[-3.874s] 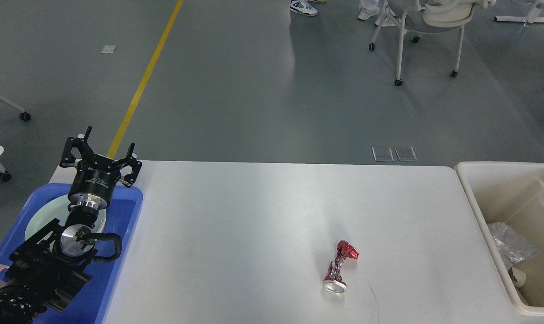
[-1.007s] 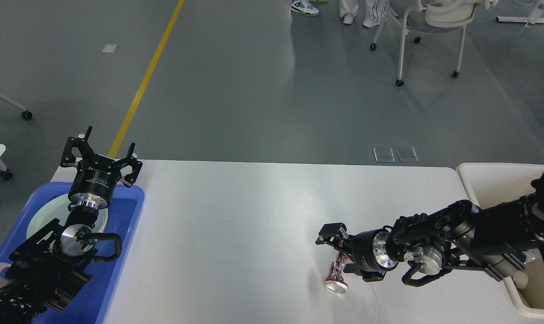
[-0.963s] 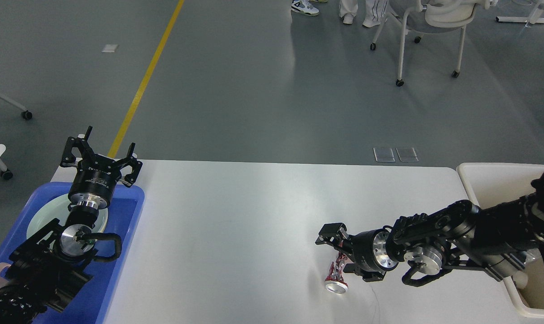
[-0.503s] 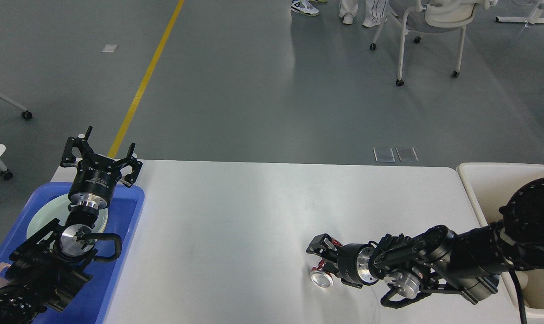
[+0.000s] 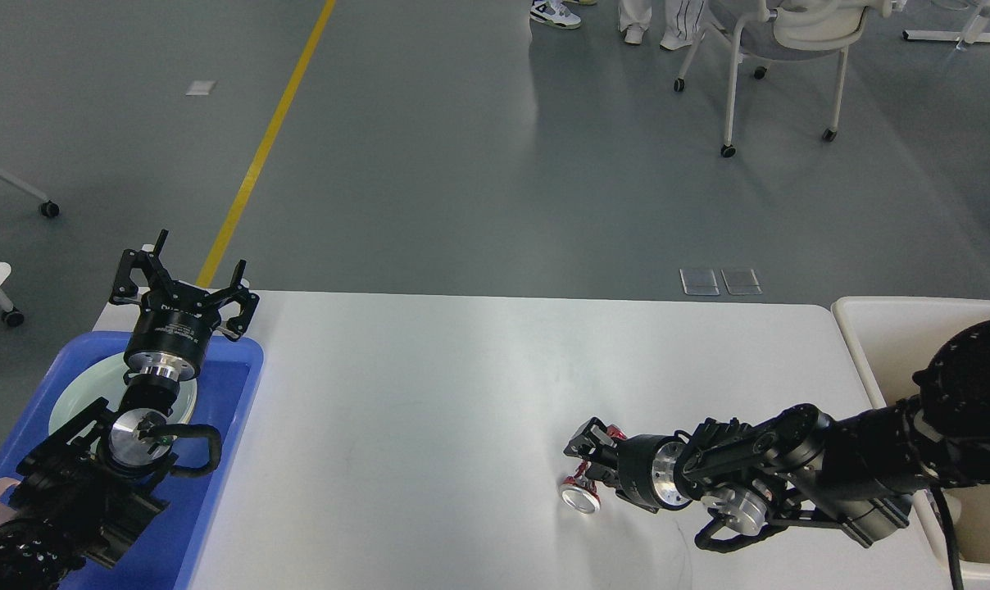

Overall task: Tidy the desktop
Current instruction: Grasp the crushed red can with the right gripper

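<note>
The desktop (image 5: 429,385) is a big white table top with round corners. It looks a bit shiny and lies flat, filling the middle.

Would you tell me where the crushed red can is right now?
In the head view, the can lies on the desktop's near-right part, at the right gripper's fingertips.

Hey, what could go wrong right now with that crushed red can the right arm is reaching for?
1. The right hand meets the crushed can at its twisted middle, where a pinch may slip and the can skid across the smooth desktop.
2. The fingers have not closed on it yet, so lifting now may leave it behind.
3. The cream bin lies beyond the arm; a loose can might drop on the way there.
</note>
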Controlling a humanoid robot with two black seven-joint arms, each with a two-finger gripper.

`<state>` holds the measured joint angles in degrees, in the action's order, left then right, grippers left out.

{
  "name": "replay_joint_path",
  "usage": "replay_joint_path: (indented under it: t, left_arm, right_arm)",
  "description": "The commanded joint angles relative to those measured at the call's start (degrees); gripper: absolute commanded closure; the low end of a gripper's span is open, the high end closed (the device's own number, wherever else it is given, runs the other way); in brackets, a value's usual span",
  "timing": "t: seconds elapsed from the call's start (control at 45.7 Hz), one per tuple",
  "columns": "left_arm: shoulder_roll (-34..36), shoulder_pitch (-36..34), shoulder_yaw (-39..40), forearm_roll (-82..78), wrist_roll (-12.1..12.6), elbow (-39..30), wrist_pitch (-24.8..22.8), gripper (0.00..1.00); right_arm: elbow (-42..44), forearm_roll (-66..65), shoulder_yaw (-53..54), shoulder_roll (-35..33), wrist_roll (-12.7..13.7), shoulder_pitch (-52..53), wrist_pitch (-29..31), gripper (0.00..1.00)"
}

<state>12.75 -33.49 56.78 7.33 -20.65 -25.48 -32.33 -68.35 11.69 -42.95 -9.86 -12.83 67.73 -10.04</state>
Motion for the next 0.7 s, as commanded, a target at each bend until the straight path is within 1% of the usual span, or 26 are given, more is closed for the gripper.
replay_joint_path:
  t: [0.0, 0.066, 0.131, 0.285, 0.679]
  left_arm:
    - [0.0, 0.0, 0.0, 0.05, 0.0, -0.01, -0.01, 0.02]
    - [0.0, 0.0, 0.0, -0.04, 0.0, -0.01, -0.01, 0.02]
    - [0.0, 0.0, 0.0, -0.04, 0.0, -0.01, -0.01, 0.02]
    - [0.0, 0.0, 0.0, -0.04, 0.0, -0.01, -0.01, 0.02]
    - [0.0, 0.0, 0.0, -0.03, 0.0, -0.01, -0.01, 0.02]
  right_arm:
    - [-0.2, -0.09, -0.38, -0.77, 0.0, 1.26, 0.19, 0.29]
    - [-0.38, -0.18, -0.47, -2.27, 0.09, 2.32, 0.54, 0.22]
    - [-0.29, -0.44, -1.0, -2.71, 0.18, 2.76, 0.63, 0.2]
    - [-0.29, -1.14, -3.9, -1.75, 0.18, 2.32, 0.63, 0.19]
    - [-0.03, -0.62, -3.02, 0.63, 0.09, 0.3, -0.07, 0.2]
